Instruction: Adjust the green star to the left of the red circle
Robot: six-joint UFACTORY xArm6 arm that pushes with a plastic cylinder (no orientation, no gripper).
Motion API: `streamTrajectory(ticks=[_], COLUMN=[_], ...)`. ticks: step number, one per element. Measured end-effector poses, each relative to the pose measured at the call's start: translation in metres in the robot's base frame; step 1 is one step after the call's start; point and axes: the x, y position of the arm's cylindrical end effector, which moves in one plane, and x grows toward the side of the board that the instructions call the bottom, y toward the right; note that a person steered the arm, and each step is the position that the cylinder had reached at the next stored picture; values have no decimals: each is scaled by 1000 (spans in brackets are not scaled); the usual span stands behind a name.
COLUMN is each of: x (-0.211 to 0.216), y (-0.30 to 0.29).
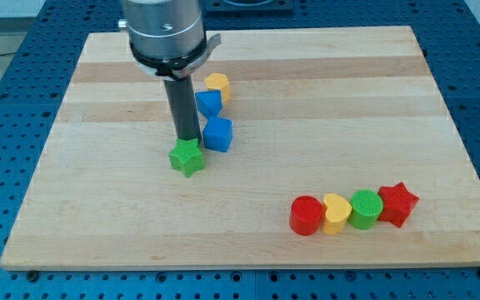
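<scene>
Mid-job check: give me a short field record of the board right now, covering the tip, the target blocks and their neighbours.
tip: my tip at the green star's top edge
green star: left of board centre, blue cube close at its upper right
red circle: lower right, left end of a row
row: red circle, yellow heart, green circle, red star
others: blue block, yellow block
task: star far from the circle

My tip (187,139) stood at the top edge of the green star (187,157), touching it. The blue cube (218,133) sat just right of the star, well up-left of the red circle (307,215). Right of that circle ran the yellow heart (336,213), green circle (365,208) and red star (397,203), touching in a row.
</scene>
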Motion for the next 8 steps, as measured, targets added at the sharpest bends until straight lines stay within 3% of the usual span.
streamTrajectory(ticks=[2, 5, 8], x=[28, 79, 137], y=[-25, 43, 51])
